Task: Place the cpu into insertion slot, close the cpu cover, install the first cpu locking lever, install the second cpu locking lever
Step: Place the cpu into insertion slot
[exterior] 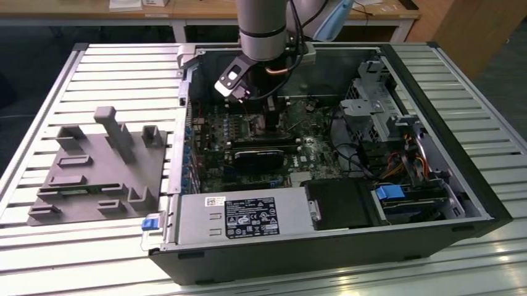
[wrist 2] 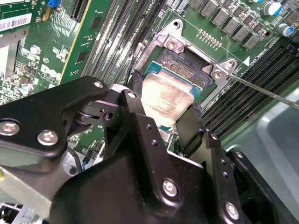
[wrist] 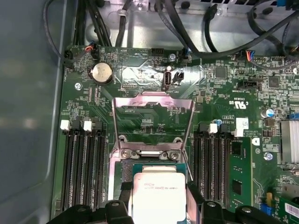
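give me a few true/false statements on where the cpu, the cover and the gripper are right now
1. The gripper is shut on the cpu. True.
2. The cpu cover is closed over the chip. False: it is swung open, away from the insertion slot.
3. The cpu lies on the table outside the tower. False: it is held at the insertion slot, inside the computer case.
4. Black memory slots run along both sides of the insertion slot. True.

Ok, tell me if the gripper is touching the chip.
Touching. In the second wrist view the gripper clamps the chip by opposite edges between its fingers.
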